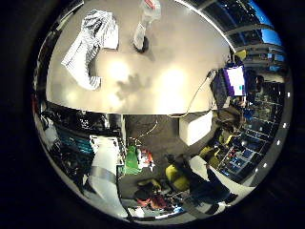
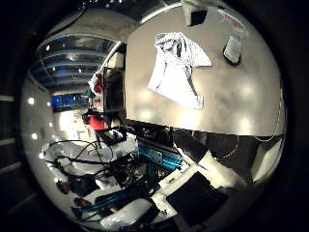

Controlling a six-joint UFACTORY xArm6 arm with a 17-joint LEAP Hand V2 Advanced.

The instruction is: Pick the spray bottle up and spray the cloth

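While hand's fingers unseen: spray bottle [image 1: 145, 24] top cut off, striped cloth [image 2: 177, 65] nearby on table [image 1: 176, 81].

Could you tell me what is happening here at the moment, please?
A robot hand is high above a grey table, holding nothing yet. A clear plastic spray bottle with a red-and-white label stands upright on the table. A crumpled white-and-grey striped cloth lies beside the bottle, apart from it. Neither is being touched, so the pick-up has not begun.
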